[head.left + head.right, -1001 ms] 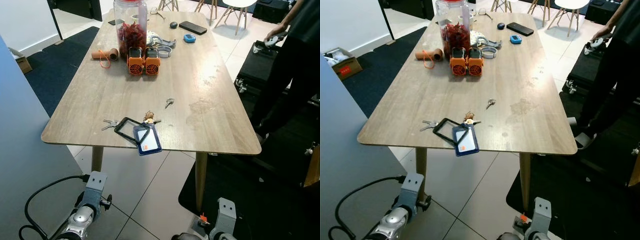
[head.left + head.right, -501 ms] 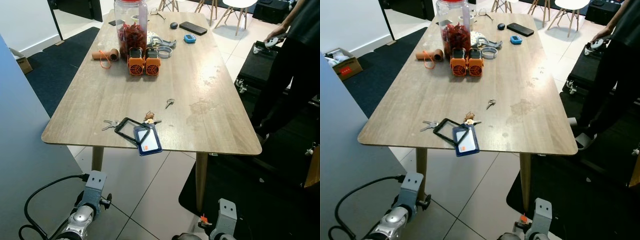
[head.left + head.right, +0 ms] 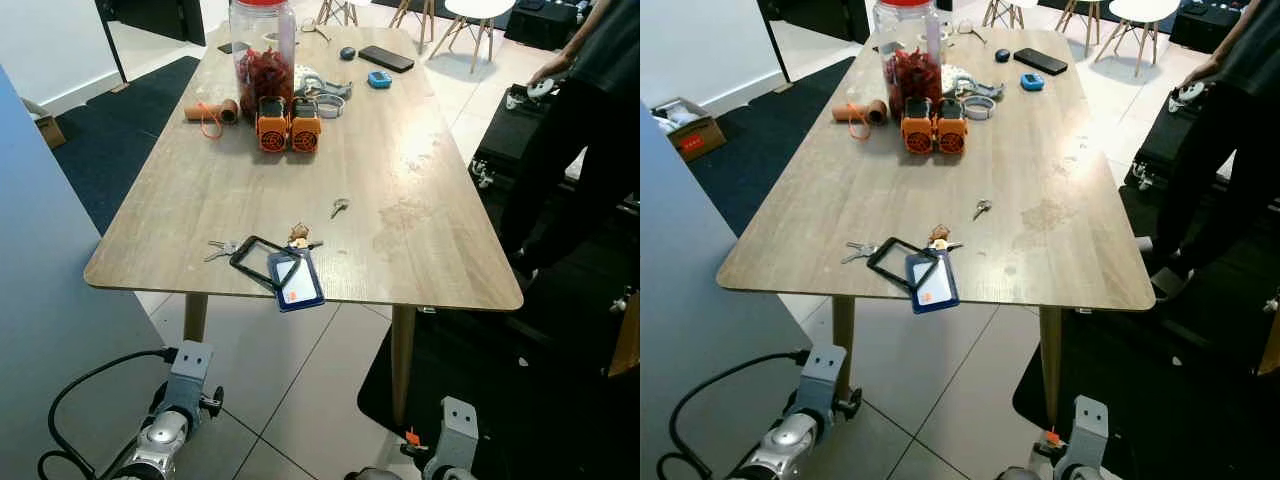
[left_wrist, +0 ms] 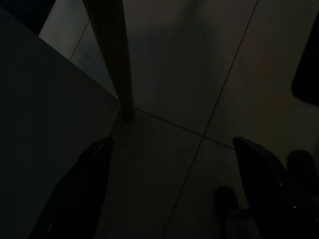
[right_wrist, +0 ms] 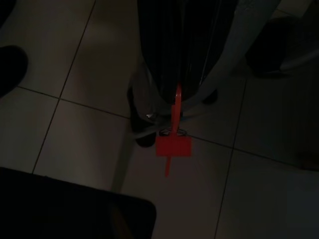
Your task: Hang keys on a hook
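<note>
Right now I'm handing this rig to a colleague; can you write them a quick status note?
Left tool: hangs idle near the floor, fingers apart, holding nothing.
Right tool: low by the floor, state unclear.
Silver keys lie at the near edge of the long wooden table, beside a black rectangular frame with blue card holder; a lone small key lies mid-table.
Done: nothing.
Left: pick up keys, find hook, hang them.

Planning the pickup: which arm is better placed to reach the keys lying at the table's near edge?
Probably left. The keys lie left of the blue badge holder, roughly above the left gripper, which hangs low, open, beside the table leg. The right arm also hangs low.
</note>
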You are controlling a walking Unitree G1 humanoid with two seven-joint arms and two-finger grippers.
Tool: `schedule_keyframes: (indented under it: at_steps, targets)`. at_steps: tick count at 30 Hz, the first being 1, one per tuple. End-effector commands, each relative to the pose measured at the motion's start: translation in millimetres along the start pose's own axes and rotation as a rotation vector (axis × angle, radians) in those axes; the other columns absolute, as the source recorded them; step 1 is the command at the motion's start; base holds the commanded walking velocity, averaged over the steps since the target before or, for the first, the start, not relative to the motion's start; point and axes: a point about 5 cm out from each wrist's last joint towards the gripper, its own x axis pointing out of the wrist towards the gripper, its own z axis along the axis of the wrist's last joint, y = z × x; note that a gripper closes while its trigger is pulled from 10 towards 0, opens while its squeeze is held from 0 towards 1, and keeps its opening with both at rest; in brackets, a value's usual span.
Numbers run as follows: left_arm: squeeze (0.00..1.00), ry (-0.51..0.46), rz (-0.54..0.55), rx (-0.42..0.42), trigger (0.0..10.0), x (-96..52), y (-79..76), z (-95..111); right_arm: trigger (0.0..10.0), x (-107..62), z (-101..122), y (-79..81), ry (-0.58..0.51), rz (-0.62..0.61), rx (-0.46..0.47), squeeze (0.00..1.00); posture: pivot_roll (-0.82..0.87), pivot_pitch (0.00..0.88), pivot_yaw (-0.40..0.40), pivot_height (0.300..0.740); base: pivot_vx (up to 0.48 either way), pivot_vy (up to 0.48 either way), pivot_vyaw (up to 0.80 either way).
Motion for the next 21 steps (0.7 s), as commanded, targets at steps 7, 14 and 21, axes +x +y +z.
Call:
schedule_keyframes:
  at_steps: [7,14,21]
  targets:
    - [0.0,0.012,-0.008,0.001,10.0,0.6,-2.7,-0.5,10.0,-1.1,-1.8,-5.1,-0.002,-0.027,0.014,0.0,0.08,0.034,-0.018,0.74,0.0,0.0,0.0]
    - [0.0,0.018,-0.012,0.001,10.0,0.7,-0.8,-0.8,10.0,-1.7,-3.4,-6.6,-0.001,-0.032,0.016,0.0,0.06,0.033,-0.006,0.74,0.0,0.0,0.0]
    - [0.0,0.023,-0.017,0.007,10.0,0.5,-2.0,-1.7,10.0,-2.6,-2.9,-11.4,-0.005,-0.037,0.009,0.0,0.07,0.043,-0.012,0.74,0.0,0.0,0.0]
